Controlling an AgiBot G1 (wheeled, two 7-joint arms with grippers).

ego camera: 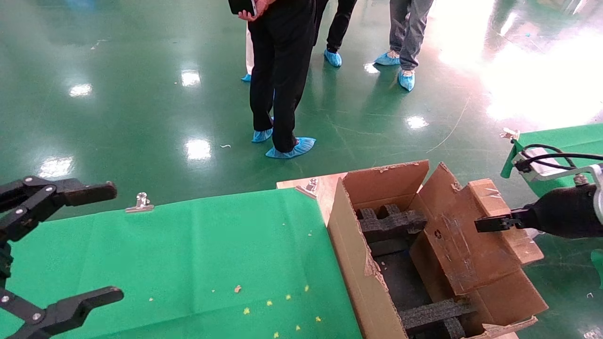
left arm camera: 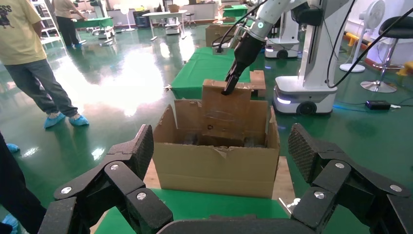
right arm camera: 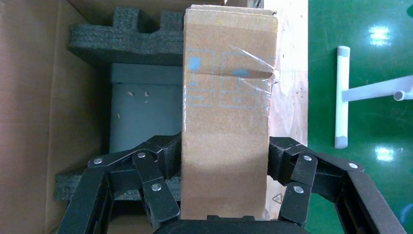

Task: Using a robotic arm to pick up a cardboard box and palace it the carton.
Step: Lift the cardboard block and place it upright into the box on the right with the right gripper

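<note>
The large brown carton [ego camera: 351,263] with ragged flaps stands at the table's right end, with black foam blocks [ego camera: 391,223] inside. My right gripper [ego camera: 486,225] is shut on the small taped cardboard box [ego camera: 464,240] and holds it tilted over the carton's open top. In the right wrist view the cardboard box [right arm camera: 226,112] sits between both fingers [right arm camera: 165,156], above the foam [right arm camera: 122,39]. The left wrist view shows the box [left arm camera: 226,105] dipping into the carton [left arm camera: 214,168]. My left gripper [ego camera: 115,241] hangs open and empty over the table's left end.
A green cloth [ego camera: 188,254] held by metal clips [ego camera: 140,202] covers the table. Several people in blue shoe covers [ego camera: 282,94] stand on the floor beyond. A second green table [ego camera: 565,139] is at the right, with a white pipe frame [right arm camera: 342,97] on the floor.
</note>
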